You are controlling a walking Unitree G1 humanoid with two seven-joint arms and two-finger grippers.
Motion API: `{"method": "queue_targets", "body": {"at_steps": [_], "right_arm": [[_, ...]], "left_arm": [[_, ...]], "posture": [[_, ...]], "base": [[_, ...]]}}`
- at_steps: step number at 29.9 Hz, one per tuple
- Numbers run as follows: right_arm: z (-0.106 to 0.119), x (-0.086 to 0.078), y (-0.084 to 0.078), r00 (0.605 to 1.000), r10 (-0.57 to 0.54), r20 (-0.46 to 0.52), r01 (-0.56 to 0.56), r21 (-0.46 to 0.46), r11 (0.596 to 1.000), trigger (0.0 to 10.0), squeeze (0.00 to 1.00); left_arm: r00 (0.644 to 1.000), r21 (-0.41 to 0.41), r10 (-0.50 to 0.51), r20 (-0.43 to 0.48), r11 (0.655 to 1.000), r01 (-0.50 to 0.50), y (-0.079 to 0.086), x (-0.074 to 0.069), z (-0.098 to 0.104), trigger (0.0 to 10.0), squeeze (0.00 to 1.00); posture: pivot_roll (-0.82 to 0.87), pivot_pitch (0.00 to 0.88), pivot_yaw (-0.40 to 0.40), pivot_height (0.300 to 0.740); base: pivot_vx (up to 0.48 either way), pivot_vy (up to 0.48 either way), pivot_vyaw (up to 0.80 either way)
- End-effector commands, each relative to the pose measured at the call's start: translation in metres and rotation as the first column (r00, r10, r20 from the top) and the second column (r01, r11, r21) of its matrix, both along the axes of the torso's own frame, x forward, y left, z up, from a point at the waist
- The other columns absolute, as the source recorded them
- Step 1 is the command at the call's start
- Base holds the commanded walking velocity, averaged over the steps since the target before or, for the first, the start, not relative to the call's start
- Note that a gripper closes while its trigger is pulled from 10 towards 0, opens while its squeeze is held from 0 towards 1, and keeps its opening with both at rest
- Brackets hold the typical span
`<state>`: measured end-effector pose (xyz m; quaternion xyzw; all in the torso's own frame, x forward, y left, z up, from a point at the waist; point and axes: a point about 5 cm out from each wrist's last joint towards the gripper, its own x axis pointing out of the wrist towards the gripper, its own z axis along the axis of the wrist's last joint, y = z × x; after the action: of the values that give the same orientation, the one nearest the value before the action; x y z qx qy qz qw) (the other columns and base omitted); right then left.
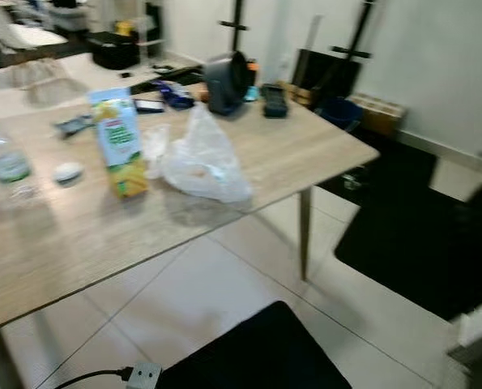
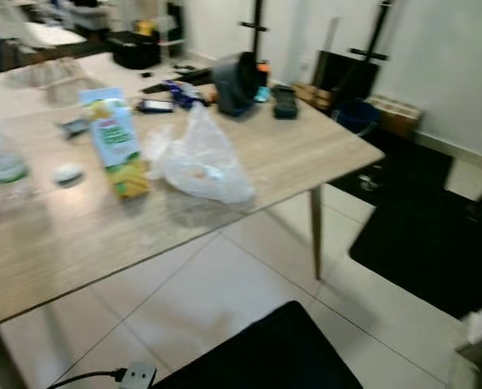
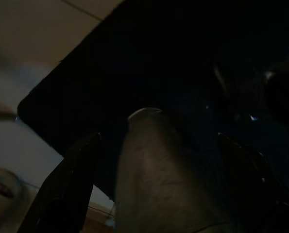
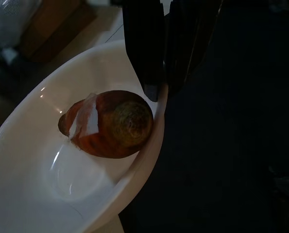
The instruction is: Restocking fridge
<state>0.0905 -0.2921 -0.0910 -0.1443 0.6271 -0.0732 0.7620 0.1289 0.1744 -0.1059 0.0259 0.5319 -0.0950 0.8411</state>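
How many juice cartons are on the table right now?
1. A single juice carton stands upright on the wooden table, beside the clear plastic bag. Others may be hidden in the blurred clutter at the far end.

One carton point(image 1: 121, 142), one bag point(image 1: 205, 159), perhaps one bottle point(image 1: 6, 162).

My left end effector point(image 3: 159, 194) showed two long black fingers point(image 3: 69, 189), flat and tapering toward blunt tips, dim in the shade. The fingers point(image 4: 144, 46) of my right end effector point(image 4: 162, 90) were black too, broad and smooth-sided with squared ends, matte and without markings I could make out.
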Motion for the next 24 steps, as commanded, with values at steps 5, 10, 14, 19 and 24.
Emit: {"method": "queue_targets", "body": {"at_steps": [5,10,14,19,24], "right_arm": [[-0.0012,0.0007,0.0034,1.000,-0.006,0.003,0.006,0.006,1.000,10.0,0.00],[-0.0015,0.0020,0.0051,1.000,-0.002,0.004,0.002,0.010,1.000,10.0,0.00],[-0.0018,0.0045,0.0074,1.000,0.004,0.007,-0.004,0.014,1.000,10.0,0.00],[-0.0018,0.0068,0.0090,1.000,0.008,0.012,-0.008,0.016,1.000,10.0,0.00],[-0.0021,0.0085,0.0107,1.000,0.012,0.014,-0.012,0.020,1.000,10.0,0.00]], "left_arm": [[0.999,-0.010,-0.021,-0.050,1.000,0.020,-0.0065,-0.0108,-0.0042,10.0,0.00],[0.998,-0.002,-0.024,-0.050,1.000,0.024,-0.0054,-0.0112,-0.0043,10.0,0.00],[0.998,0.015,-0.029,-0.056,0.999,0.030,-0.0024,-0.0133,-0.0048,10.0,0.00],[0.998,0.020,-0.024,-0.057,0.999,0.025,0.0003,-0.0134,-0.0046,10.0,0.00],[0.998,0.012,-0.025,-0.054,1.000,0.026,0.0027,-0.0113,-0.0036,10.0,0.00]], "posture": [[0.01,0.000,-0.054,0.740],[0.03,0.000,-0.055,0.740],[0.03,0.000,-0.054,0.740],[0.03,0.000,-0.052,0.740],[0.03,0.000,-0.054,0.740]], "base": [[0.000,0.000,-0.78],[0.000,0.000,-0.78],[0.000,0.000,-0.78],[0.000,0.000,-0.78],[0.000,-0.094,-0.78]]}}
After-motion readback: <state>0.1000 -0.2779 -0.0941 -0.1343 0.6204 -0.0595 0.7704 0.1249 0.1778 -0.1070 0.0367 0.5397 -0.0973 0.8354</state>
